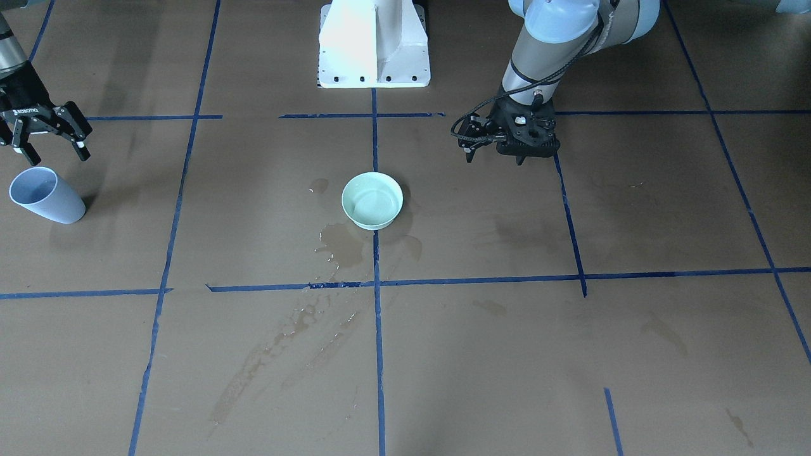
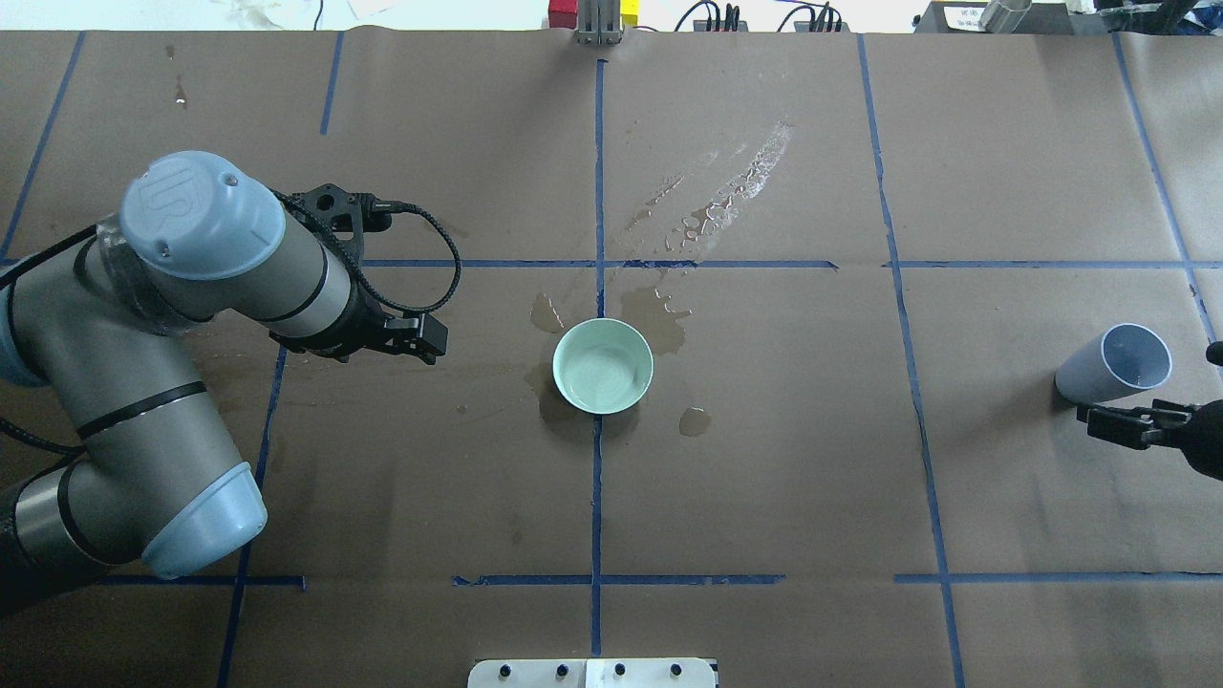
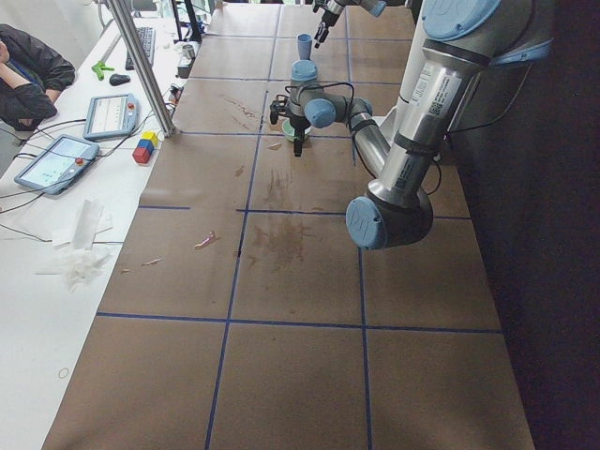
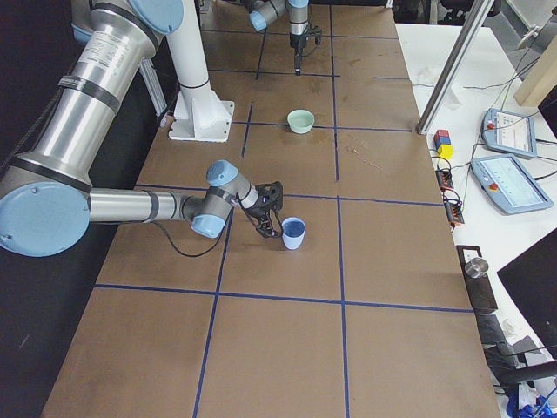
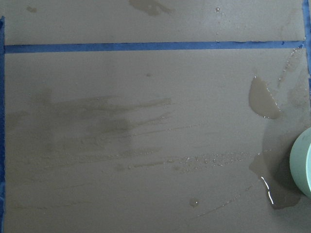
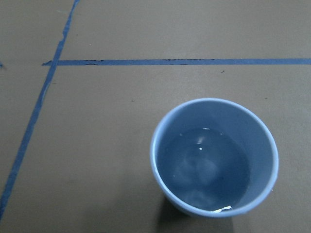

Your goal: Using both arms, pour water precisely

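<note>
Honestly, the right gripper (image 1: pixel 51 136), fingers spread beside the water-filled blue cup (image 1: pixel 45 194), could tip it; left gripper (image 1: pixel 507 149) fingers look open, I think.

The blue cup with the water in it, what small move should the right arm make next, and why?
Probably lower the right gripper around the blue cup and close on it. Its fingers look open, just beside the cup and apart from it. The cup stands upright with water inside, while the green bowl waits at the table's middle.
</note>
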You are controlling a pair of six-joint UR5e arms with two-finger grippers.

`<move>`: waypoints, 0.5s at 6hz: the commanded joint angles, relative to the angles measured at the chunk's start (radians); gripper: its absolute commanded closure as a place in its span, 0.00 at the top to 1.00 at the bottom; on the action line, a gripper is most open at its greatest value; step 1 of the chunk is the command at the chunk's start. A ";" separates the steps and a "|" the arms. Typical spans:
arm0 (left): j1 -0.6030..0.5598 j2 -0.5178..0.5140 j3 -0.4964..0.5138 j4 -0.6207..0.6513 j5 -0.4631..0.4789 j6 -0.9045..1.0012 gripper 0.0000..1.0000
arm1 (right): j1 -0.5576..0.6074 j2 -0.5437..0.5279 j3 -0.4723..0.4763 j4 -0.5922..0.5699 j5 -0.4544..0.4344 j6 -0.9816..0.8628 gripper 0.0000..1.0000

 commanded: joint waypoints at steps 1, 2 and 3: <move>0.000 0.000 0.001 0.000 0.000 0.000 1.00 | -0.178 0.000 -0.127 0.118 -0.300 0.076 0.98; 0.002 0.000 0.001 0.000 0.000 0.000 1.00 | -0.209 0.006 -0.153 0.119 -0.419 0.093 0.98; 0.002 0.000 0.001 0.000 0.000 0.000 1.00 | -0.216 0.012 -0.173 0.120 -0.511 0.096 0.99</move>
